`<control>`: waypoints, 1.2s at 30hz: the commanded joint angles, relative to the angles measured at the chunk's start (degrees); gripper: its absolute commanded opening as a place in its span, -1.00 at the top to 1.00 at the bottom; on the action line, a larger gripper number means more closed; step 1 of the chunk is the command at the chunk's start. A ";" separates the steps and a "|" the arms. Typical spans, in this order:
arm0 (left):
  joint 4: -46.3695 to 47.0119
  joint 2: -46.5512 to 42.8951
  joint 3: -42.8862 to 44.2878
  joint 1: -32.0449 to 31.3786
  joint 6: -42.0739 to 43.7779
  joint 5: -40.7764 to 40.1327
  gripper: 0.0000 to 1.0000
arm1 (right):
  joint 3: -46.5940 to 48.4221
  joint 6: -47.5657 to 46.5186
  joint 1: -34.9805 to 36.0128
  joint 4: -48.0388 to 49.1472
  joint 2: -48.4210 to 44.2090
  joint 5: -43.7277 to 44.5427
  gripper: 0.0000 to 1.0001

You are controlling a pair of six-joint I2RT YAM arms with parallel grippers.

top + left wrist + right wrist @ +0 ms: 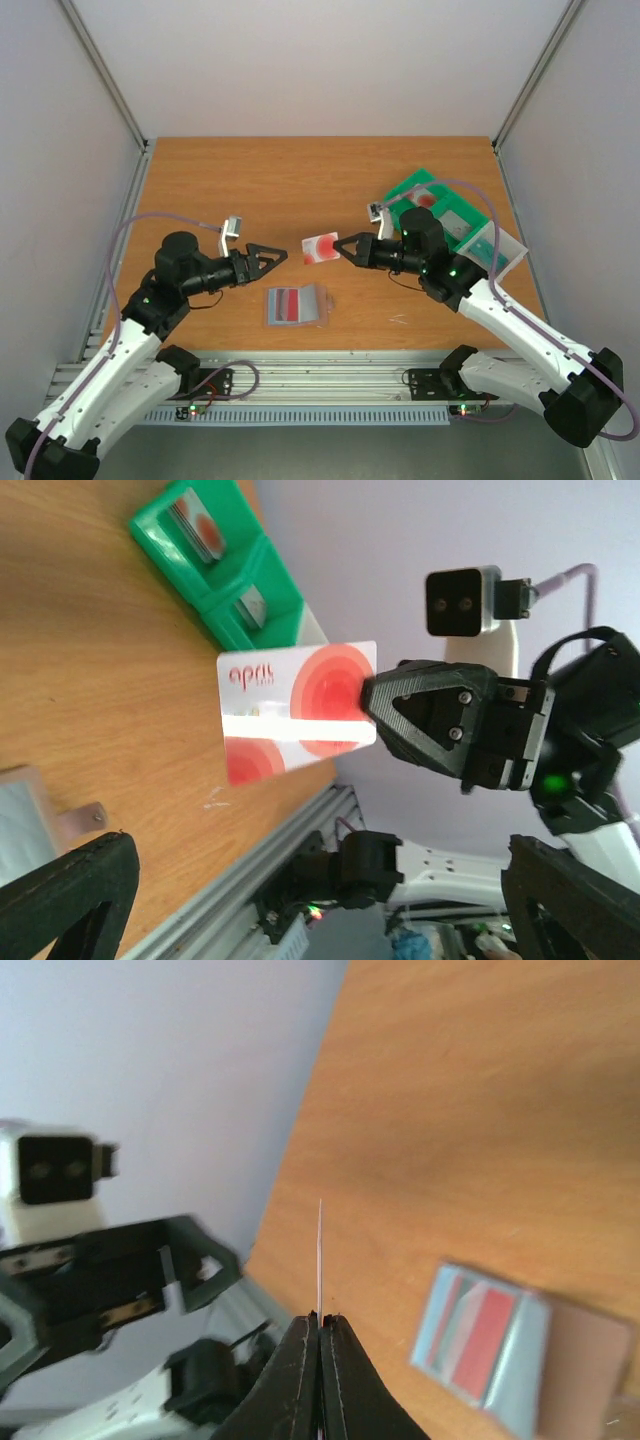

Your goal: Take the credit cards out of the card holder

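Note:
The card holder (318, 305) lies open on the table near the front, grey-blue inside up, with a red card (287, 303) still in its left panel. It also shows in the right wrist view (520, 1385), with the red card (487, 1345) in it. My right gripper (346, 248) is shut on one edge of a white card with red circles (320, 247) and holds it in the air above the table's middle. That card faces the left wrist camera (300, 715) and is edge-on in the right wrist view (319, 1250). My left gripper (283, 255) is open and empty, just left of the held card and apart from it.
A green compartmented tray (412, 188) stands at the back right, behind my right arm. In the left wrist view the tray (235, 585) holds a card with a red circle (195, 525) and a grey one (250, 605). The table's front rail runs below the holder.

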 commanded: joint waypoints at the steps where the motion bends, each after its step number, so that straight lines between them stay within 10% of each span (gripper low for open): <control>1: -16.27 2.73 7.00 -0.17 15.28 -7.13 -0.99 | 3.64 -6.73 -0.65 -6.04 0.24 17.55 0.97; 12: -34.52 10.85 15.25 -0.17 32.88 -20.61 -0.99 | 11.98 -15.96 -10.97 -8.09 11.74 26.90 0.98; 36: -41.49 16.56 21.90 -0.17 40.21 -23.32 -0.99 | 14.25 -6.52 -35.82 2.60 29.82 26.96 0.98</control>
